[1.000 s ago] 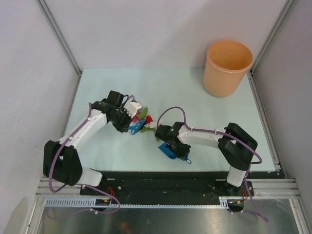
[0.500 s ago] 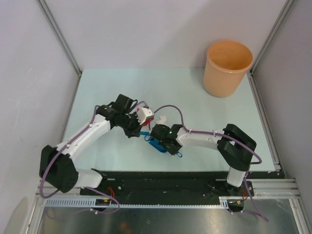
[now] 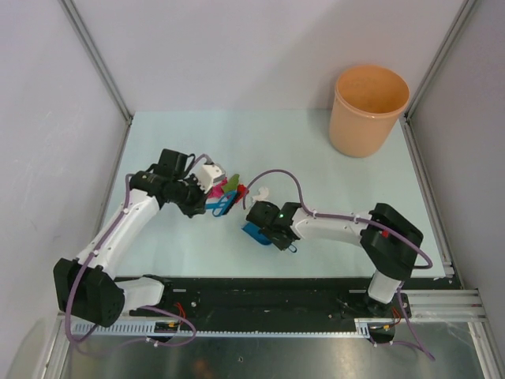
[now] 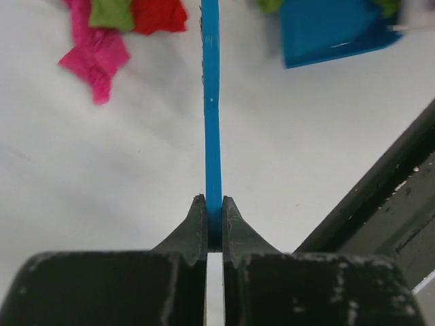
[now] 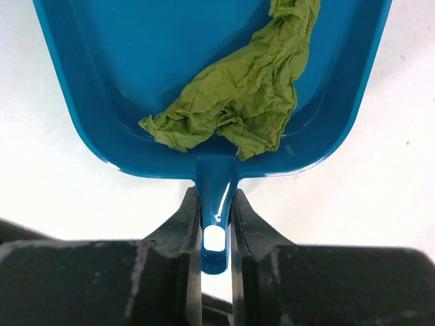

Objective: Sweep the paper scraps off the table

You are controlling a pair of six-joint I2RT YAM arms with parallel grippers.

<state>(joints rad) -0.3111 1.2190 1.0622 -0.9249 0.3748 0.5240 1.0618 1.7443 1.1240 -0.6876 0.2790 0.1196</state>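
My left gripper is shut on the thin blue handle of a sweeping tool, its fingertips pinching it; the tool points right at the scraps. Magenta, green and red paper scraps lie bunched on the table, and they show at the top left of the left wrist view. A white scrap lies a little to their right. My right gripper is shut on the handle of the blue dustpan, which holds a green scrap. The dustpan rests just below and right of the pile.
An orange bucket stands at the table's far right corner. Metal frame posts rise at both far corners. The black rail with the arm bases runs along the near edge.
My left gripper swung right towards the dustpan with the tool, then drew back left. My right gripper moved the dustpan up and left, closer to the pile.
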